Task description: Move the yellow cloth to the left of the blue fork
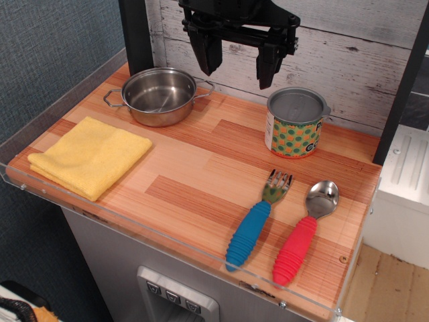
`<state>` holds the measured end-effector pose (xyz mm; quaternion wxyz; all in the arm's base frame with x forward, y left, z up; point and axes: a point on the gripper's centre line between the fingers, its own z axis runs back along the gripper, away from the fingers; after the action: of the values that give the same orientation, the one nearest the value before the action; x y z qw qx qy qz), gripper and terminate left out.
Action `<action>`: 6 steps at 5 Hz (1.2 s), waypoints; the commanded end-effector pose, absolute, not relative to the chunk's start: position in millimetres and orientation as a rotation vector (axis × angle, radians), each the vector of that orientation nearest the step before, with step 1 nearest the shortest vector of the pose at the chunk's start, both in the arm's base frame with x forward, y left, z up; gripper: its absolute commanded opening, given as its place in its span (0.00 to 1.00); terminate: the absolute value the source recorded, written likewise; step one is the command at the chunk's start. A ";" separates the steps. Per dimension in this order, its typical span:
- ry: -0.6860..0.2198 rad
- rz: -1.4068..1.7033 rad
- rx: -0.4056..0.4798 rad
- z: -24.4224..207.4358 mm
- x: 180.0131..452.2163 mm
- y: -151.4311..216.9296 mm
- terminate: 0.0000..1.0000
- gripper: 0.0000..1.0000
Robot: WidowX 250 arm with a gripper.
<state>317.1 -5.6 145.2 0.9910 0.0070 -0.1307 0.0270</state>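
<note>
- A black gripper hangs above the back of a wooden counter, its jaws spread apart and holding nothing, well clear of everything below.
- The yellow cloth lies folded flat at the left end of the counter, one corner reaching toward the front-left edge.
- Just behind the cloth and to its right, a steel pot with two side handles sits upright; it looks empty, and it lies beneath and slightly left of the open jaws.
- A tin can with a green-and-orange dotted label stands upright toward the back right, well apart from the pot.
- The blue fork rests near the front right, handle toward the front edge, green-tinted tines pointing back toward the can.
- A red-handled spoon lies just to the right of the fork, roughly parallel, bowl facing up; the two do not touch.
- A wide stretch of bare wood separates the cloth from the fork.
- A clear plastic lip runs along the front edge of the counter.
</note>
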 end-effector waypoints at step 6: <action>-0.051 0.374 0.182 58.3 271.5 132.8 0.00 1.00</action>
<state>274.0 127.6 46.4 0.9804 0.0837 -0.0100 0.1782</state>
